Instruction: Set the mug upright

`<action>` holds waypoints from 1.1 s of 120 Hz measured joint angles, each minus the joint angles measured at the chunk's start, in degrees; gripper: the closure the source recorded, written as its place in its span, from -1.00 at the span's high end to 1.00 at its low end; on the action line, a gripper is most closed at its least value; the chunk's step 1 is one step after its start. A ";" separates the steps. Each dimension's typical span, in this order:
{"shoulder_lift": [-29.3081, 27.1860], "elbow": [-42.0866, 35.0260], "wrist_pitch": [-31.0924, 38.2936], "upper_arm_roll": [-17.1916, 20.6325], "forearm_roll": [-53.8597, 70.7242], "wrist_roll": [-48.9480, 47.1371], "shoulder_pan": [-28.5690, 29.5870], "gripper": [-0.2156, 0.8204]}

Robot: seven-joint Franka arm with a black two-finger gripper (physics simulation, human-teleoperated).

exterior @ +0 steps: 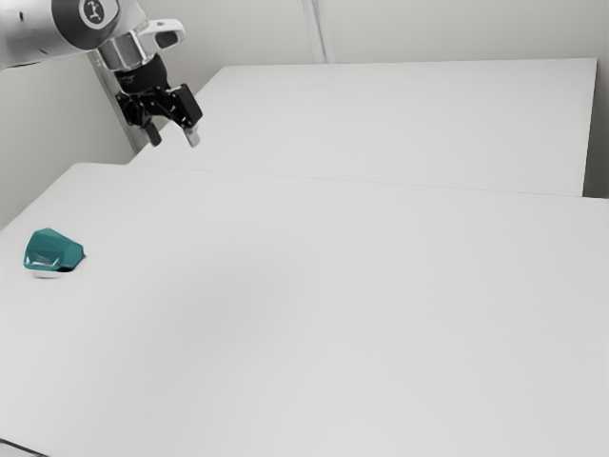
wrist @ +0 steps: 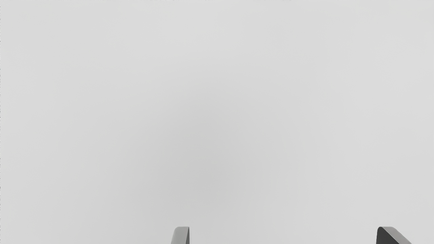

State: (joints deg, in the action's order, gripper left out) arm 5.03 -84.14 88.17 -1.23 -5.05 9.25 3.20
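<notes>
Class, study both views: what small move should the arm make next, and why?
Probably carry the jaws toward the exterior view's left and nearer that camera, closer to the teal mug. It appears to lie on its side on the table, and the jaws hover apart and empty, away from it.

Smooth, matte white tabletop [exterior: 333, 314], broad, near. Flat white rectangular surface [exterior: 409, 114], beyond it, on the far side; thin seam between. Plain pale grey wall [exterior: 457, 29], far, with narrow upright strip [exterior: 319, 29]. Grey wall [exterior: 48, 124], exterior view's left. Darker grey band [exterior: 598, 157], exterior view's far right. Light: soft, diffuse; faint broad shading on tabletop.
</notes>
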 joint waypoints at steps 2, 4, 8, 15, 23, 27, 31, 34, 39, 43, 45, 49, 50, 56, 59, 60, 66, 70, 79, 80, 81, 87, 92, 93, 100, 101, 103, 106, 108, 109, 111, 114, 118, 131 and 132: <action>0.00 0.00 0.14 -0.02 0.01 0.05 -0.02 0.58; 0.00 0.00 0.26 -0.02 0.01 0.10 0.00 0.58; 0.01 0.00 0.48 -0.01 0.02 0.20 0.03 0.58; -0.01 0.00 0.80 0.00 0.03 0.36 0.07 0.58; 0.00 0.00 1.08 -0.01 0.03 0.51 0.09 0.58; -0.03 0.00 1.18 -0.03 0.03 0.58 0.09 0.58; -0.05 -0.01 1.25 -0.03 0.03 0.65 0.09 0.58; -0.05 -0.02 1.30 -0.05 0.03 0.70 0.08 0.58; 0.05 -0.09 1.38 -0.15 0.03 0.74 0.04 0.58; 0.18 0.05 1.54 -0.94 0.12 0.80 -0.50 0.58; 0.23 0.35 1.59 -1.66 0.08 0.84 -0.89 0.58; 0.36 1.19 1.64 -3.71 -0.28 0.94 -1.64 0.58; 0.38 1.41 1.64 -4.33 -0.43 0.98 -1.77 0.58; 0.64 2.36 1.67 -8.53 -1.99 1.68 -1.75 0.58; 0.96 2.73 1.64 -11.24 -3.27 2.25 -1.59 0.58; 1.09 2.87 1.63 -12.10 -3.74 2.46 -1.43 0.58; 2.22 3.74 1.56 -17.18 -6.72 3.96 -0.06 0.58; 3.51 5.09 1.31 -19.86 -8.40 5.06 1.00 0.58; 8.82 10.14 -0.08 -22.91 -13.41 7.72 5.91 0.58; 9.44 10.70 -0.26 -23.04 -14.06 8.05 6.71 0.58; 10.18 11.38 -0.45 -23.14 -14.73 8.38 7.58 0.58; 14.30 15.66 -1.80 -23.25 -18.04 10.33 12.53 0.58; 17.72 19.33 -3.02 -22.19 -20.64 11.98 17.18 0.58; 18.38 19.93 -3.25 -21.79 -21.21 12.33 18.25 0.58; 21.75 22.42 -4.55 -18.43 -24.44 14.72 25.25 0.58; 22.21 22.76 -4.71 -17.74 -24.80 15.06 26.36 0.58; 23.02 23.35 -5.00 -16.55 -25.44 15.74 28.33 0.58; 24.48 24.42 -5.41 -14.64 -26.26 16.76 31.26 0.58; 25.39 25.04 -5.66 -13.42 -26.72 17.43 33.05 0.58; 25.85 25.33 -5.77 -12.78 -26.93 17.77 33.98 0.58; 26.63 25.82 -5.98 -11.73 -27.30 18.43 35.58 0.58; 27.76 26.46 -6.26 -10.58 -27.79 19.42 37.66 0.58; 29.00 27.10 -6.55 -9.67 -28.53 20.71 39.81 0.58; 32.48 27.97 -7.12 -8.60 -30.52 24.76 44.12 0.58; 32.73 28.06 -7.15 -8.54 -30.63 25.05 44.41 0.58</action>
State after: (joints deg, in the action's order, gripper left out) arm 37.77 -56.07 81.03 -9.77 -35.69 34.30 47.61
